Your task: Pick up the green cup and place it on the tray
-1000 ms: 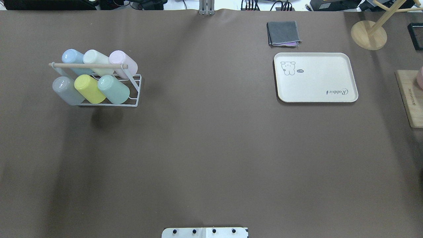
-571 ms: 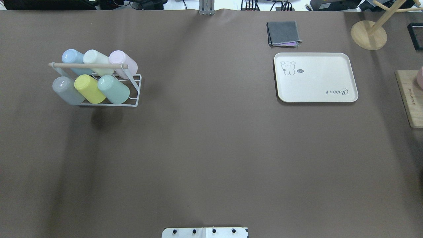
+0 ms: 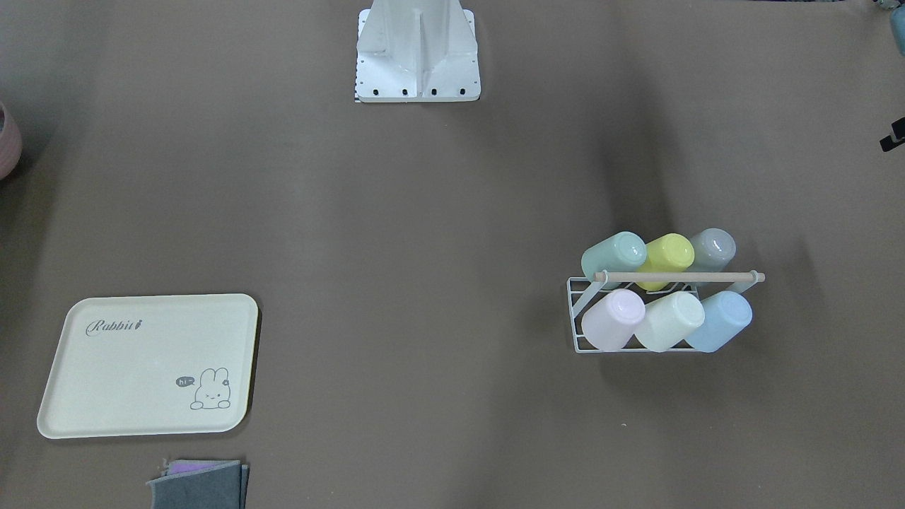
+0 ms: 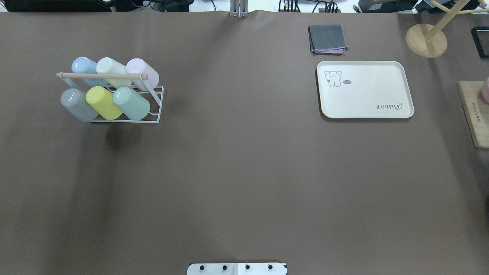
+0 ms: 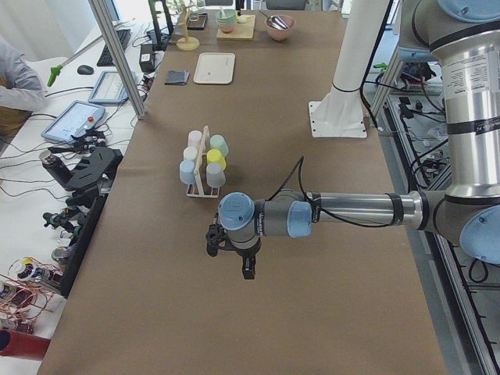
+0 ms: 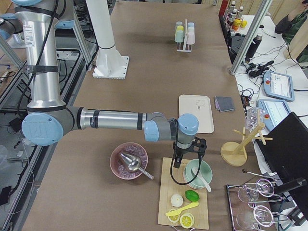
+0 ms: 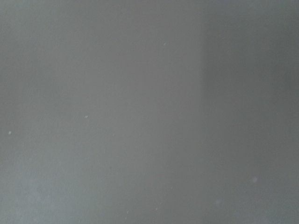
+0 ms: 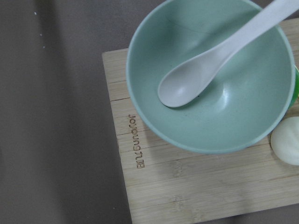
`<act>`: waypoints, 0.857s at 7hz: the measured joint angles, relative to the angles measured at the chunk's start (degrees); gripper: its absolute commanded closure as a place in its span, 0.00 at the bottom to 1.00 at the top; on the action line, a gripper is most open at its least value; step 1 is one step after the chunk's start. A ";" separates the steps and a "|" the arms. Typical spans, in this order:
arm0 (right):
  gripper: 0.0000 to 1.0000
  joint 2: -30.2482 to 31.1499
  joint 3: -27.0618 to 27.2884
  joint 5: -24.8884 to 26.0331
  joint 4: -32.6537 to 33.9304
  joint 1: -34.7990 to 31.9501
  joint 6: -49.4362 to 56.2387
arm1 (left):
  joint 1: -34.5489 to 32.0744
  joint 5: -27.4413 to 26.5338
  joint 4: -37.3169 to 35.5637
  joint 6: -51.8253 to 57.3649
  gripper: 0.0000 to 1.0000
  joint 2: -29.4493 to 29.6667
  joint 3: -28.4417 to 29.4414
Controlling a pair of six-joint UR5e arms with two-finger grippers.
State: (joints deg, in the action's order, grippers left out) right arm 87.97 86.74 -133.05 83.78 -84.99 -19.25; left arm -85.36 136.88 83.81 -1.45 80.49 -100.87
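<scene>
The green cup lies tilted in the white wire rack at the table's left, at the right end of the row nearer me, beside a yellow cup. It also shows in the front-facing view. The cream tray lies bare at the far right, also in the front-facing view. My left gripper shows in the left side view and, just a tip, at the right edge of the front-facing view, above bare table short of the rack. My right gripper shows in the right side view and, small, at the top edge of the left side view, above a mint bowl. I cannot tell whether either is open.
The rack holds several pastel cups under a wooden handle. A folded grey cloth lies beyond the tray. A wooden stand and a wooden board sit at the right edge. A mint bowl with a spoon stands on the board.
</scene>
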 measured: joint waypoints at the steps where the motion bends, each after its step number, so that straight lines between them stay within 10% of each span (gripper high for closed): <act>1: 0.00 0.03 0.20 -0.18 0.04 -0.02 0.00 | -0.03 -1.41 -0.80 0.03 0.01 0.75 -0.44; 6: 0.00 0.30 0.14 -0.18 0.07 0.00 -0.08 | -0.23 -4.65 -1.29 0.14 0.02 -0.14 -5.14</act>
State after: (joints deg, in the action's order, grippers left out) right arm 88.27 86.88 -133.23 83.85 -84.99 -19.33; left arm -85.58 132.23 82.52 -1.32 80.35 -106.01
